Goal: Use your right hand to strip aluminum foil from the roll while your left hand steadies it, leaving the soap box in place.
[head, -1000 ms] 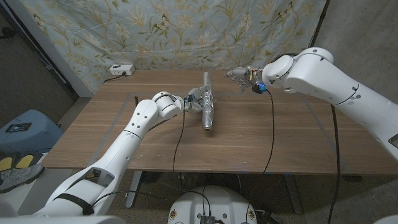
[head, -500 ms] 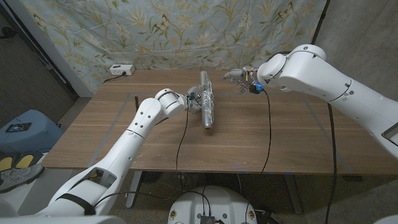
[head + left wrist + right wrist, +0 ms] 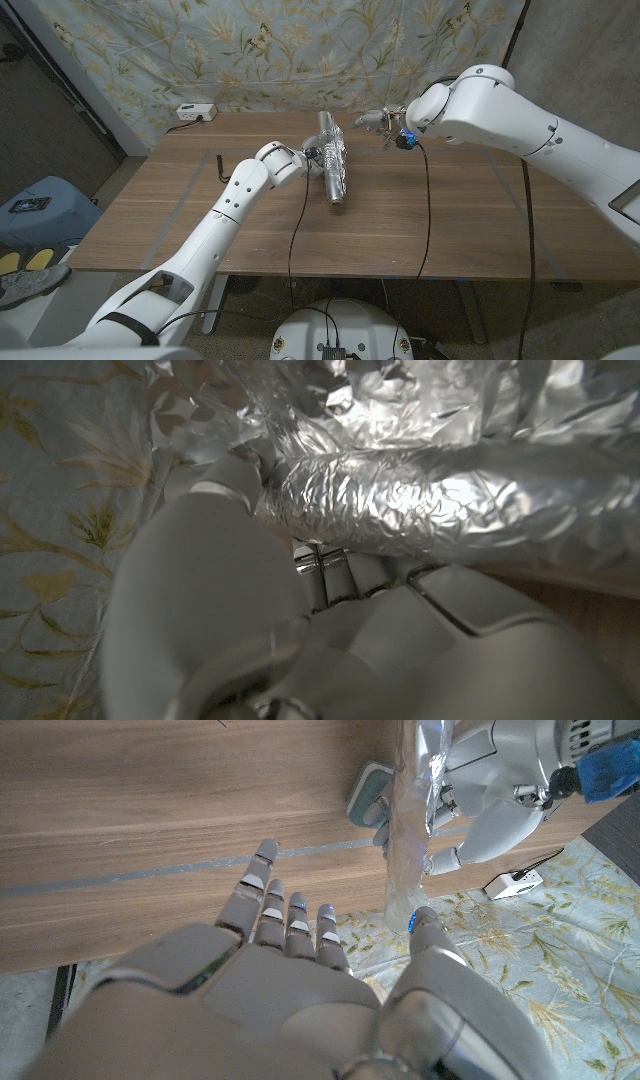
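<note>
The foil roll [image 3: 333, 165] is held lengthwise above the middle of the bench [image 3: 450, 230], its ends toward 12 and 6 o'clock. The left hand [image 3: 308, 160] holds it from 9 o'clock. The right hand [image 3: 372, 120] hovers at the roll's 2 o'clock, just beside its far end. The soap box [image 3: 368, 795] sits beside the roll. A power strip [image 3: 195, 112] rests at the bench's 10 o'clock corner.

From my station I saw the wooden table [image 3: 180, 225] standing before a floral curtain [image 3: 240, 50] that hung across the back of the scene. A white power strip [image 3: 195, 112] sat at the table's far left corner, and a small dark tool [image 3: 221, 166] lay on the wood nearer the left edge. On the floor to the left stood a blue bin [image 3: 40, 215].
</note>
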{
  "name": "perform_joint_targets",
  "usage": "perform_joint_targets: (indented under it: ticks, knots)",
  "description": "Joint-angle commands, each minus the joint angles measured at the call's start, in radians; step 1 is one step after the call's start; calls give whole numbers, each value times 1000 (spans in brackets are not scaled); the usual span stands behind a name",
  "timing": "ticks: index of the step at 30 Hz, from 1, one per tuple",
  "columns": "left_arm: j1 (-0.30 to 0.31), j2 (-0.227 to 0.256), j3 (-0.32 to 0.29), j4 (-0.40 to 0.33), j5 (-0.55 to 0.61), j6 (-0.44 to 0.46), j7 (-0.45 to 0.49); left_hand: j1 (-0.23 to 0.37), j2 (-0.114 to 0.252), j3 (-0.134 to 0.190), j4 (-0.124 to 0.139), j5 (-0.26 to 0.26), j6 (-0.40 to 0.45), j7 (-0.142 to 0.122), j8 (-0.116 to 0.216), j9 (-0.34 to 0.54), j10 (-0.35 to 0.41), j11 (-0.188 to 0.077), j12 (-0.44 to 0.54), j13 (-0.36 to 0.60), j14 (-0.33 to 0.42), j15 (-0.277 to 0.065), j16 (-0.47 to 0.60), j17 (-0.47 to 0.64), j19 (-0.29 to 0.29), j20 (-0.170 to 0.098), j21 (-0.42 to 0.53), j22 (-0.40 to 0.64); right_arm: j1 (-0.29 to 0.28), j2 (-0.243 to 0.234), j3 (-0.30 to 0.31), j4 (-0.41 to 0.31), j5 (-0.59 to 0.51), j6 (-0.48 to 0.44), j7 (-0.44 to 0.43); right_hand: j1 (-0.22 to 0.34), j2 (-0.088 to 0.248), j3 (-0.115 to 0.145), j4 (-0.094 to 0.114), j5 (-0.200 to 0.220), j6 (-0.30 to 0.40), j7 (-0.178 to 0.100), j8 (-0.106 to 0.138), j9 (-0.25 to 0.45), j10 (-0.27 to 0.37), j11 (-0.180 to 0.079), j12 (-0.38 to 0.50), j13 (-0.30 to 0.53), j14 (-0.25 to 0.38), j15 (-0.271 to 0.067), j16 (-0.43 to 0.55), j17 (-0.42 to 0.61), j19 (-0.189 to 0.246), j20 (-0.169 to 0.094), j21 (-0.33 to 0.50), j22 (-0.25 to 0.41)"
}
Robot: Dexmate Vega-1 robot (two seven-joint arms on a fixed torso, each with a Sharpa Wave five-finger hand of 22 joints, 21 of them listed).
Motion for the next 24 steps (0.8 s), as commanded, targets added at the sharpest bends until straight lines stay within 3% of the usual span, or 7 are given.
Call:
perform_joint_targets:
  ticks: [1,17,21,24]
  knots:
    - [-11,-27,10,0,69,-44,18,35,50,30,26,9,32,-15,8,3,12,-18,8,7,73,-69,-7,6,-6,2,7,2,137,3,-143,13,74,-12,-8,31,-6,-4,-16,6,-12,76,5,5,2,7,4,3,2,6,-1,3,-3,8,1,6]
    - [-5,-45,0,0,78,-34,28,40,53,30,25,16,28,-13,12,1,7,-18,13,13,73,-67,-13,12,-11,5,12,2,167,-1,-166,31,97,-12,23,87,23,3,-23,1,-2,75,11,5,3,7,6,6,-4,5,-1,7,-12,3,-1,6]
    - [0,-45,-2,-7,76,-31,28,40,54,31,25,19,27,-11,13,0,6,-19,15,14,71,-64,-16,12,-14,5,12,2,166,-10,-156,32,113,-12,7,135,38,18,-31,-5,8,75,13,5,5,7,8,7,0,4,2,8,-15,-3,-1,6]
    - [1,-48,-4,-7,70,-29,29,42,55,31,24,20,27,-12,13,-1,6,-19,15,14,70,-66,-18,13,-15,5,13,2,206,-17,-192,32,142,-12,-6,161,48,28,-33,-7,22,75,16,5,16,7,12,8,9,1,7,10,-14,-12,1,6]
